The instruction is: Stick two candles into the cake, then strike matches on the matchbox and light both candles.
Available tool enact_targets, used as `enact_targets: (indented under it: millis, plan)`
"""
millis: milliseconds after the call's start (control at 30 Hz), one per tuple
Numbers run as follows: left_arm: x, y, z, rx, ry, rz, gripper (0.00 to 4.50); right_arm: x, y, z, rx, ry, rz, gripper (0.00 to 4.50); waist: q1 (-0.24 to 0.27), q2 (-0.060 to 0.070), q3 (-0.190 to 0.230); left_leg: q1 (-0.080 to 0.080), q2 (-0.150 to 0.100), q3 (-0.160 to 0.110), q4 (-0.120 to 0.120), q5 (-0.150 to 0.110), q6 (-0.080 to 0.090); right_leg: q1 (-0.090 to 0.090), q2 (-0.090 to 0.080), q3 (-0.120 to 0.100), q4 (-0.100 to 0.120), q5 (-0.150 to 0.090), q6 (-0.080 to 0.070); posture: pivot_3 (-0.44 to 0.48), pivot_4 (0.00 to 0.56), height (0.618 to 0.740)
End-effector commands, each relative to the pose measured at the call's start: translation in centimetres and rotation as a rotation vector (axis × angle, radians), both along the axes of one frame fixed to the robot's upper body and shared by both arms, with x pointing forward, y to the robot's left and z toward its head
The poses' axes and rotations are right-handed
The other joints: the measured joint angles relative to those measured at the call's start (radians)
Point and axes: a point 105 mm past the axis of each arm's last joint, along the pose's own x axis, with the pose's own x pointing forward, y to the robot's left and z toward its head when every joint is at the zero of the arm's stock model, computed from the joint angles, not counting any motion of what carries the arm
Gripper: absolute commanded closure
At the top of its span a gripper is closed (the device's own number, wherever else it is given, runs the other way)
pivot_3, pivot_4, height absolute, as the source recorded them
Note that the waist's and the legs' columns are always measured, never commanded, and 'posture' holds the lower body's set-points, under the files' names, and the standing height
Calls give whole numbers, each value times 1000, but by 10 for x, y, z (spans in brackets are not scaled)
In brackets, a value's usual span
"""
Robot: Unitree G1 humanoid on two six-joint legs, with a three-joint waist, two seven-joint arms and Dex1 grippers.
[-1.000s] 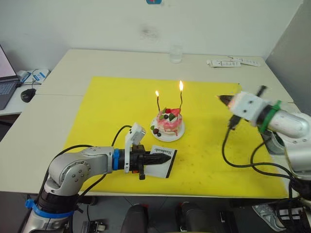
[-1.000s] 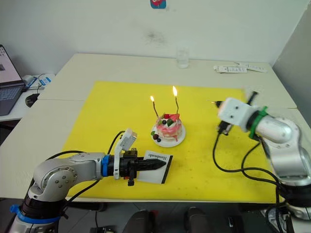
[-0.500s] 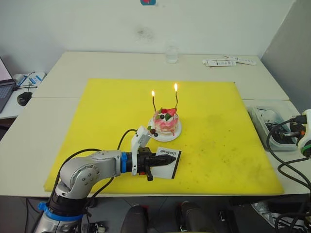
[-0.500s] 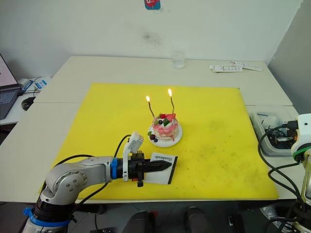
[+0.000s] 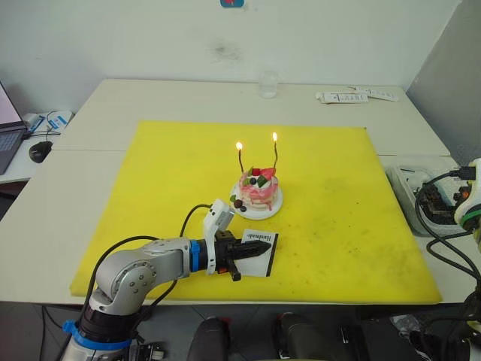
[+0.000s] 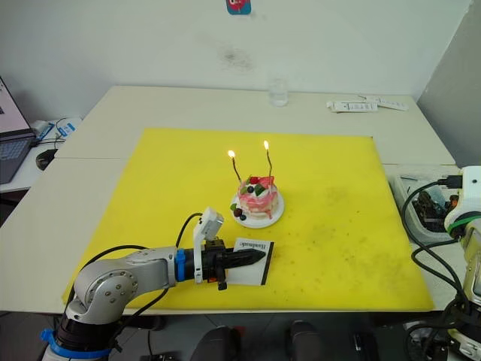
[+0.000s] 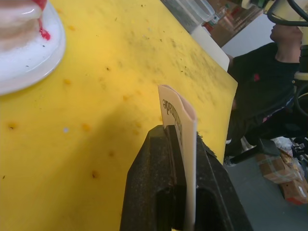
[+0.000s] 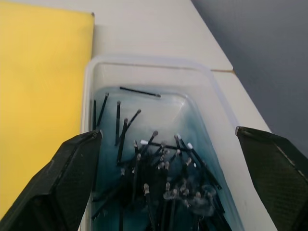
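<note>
The left gripper (image 7: 185,159) pinches the matchbox (image 5: 258,251) on the yellow mat (image 5: 150,188); the right gripper (image 8: 168,178) gapes over a tray (image 8: 202,120) of spent matches (image 8: 144,178). Both candles (image 5: 240,159) burn in the cake (image 5: 259,192); releasing the box appears to remain.

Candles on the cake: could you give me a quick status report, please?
Both candles lit in cake. Left gripper shut on matchbox. Right gripper open over tub of spent matches.

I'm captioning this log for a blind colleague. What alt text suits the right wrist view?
The open right gripper hangs over a clear plastic tub of water holding many spent matches. The tub sits on a pale table beside a yellow mat.
</note>
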Motion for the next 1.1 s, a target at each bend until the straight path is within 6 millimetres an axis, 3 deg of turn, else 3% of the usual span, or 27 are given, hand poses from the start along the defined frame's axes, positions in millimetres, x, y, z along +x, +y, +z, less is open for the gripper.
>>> enact_targets:
  millis: [33, 200, 333, 533, 700, 1000, 1033, 1100]
  plan:
    - [3, 4, 14, -20, 7, 9, 4500, -7, 27, 46, -164, -145, 168, 51, 0, 0, 0, 0, 0, 0, 0, 0, 0, 0, 0, 0, 0, 0, 0, 0, 150, 740]
    - [2, 11, 16, -3, 110, 19, 4500, -18, 83, 64, -341, -135, 555, 51, -2, 0, 0, 0, 0, -1, 0, 0, 0, 0, 0, -1, 0, 0, 0, 0, 150, 740]
    - [2, 14, 12, 38, 178, 27, 4500, -46, 133, 52, -286, 46, 960, 51, 0, 0, 1, 0, 0, -1, 0, 0, 0, 0, 0, -2, 0, 0, 0, 0, 150, 740]
    - [3, 14, 9, 87, 193, 38, 4500, -65, 166, 41, -239, 185, 1191, 51, 2, -2, 1, 0, 0, -2, 0, 0, 0, 1, -1, -2, -1, 0, 0, 0, 150, 740]
    - [6, 16, 8, 129, 169, 52, 3082, -74, 187, 28, -194, 241, 1293, 0, 3, -2, 2, 0, 0, -3, 1, 0, 0, 1, -1, -2, 0, 0, 1, 0, 150, 740]
    - [6, 31, 19, 194, 114, 37, 270, -77, 189, 23, -216, 279, 1321, 0, 3, -2, 2, -1, 0, -2, 0, 0, 0, 0, -1, -2, -1, 0, 0, 0, 150, 740]
    - [5, 34, 21, 204, 101, 32, 16, -76, 189, 23, -217, 278, 1320, 0, 3, -2, 2, -1, 0, -2, 0, 0, 0, 0, -1, -2, -1, 0, 0, 0, 150, 740]
    - [5, 40, 25, 221, 79, 33, 16, -76, 188, 24, -224, 278, 1318, 0, 2, -2, 2, -1, 0, -2, 0, 0, 0, 0, -1, -2, -1, 0, 0, 0, 150, 740]
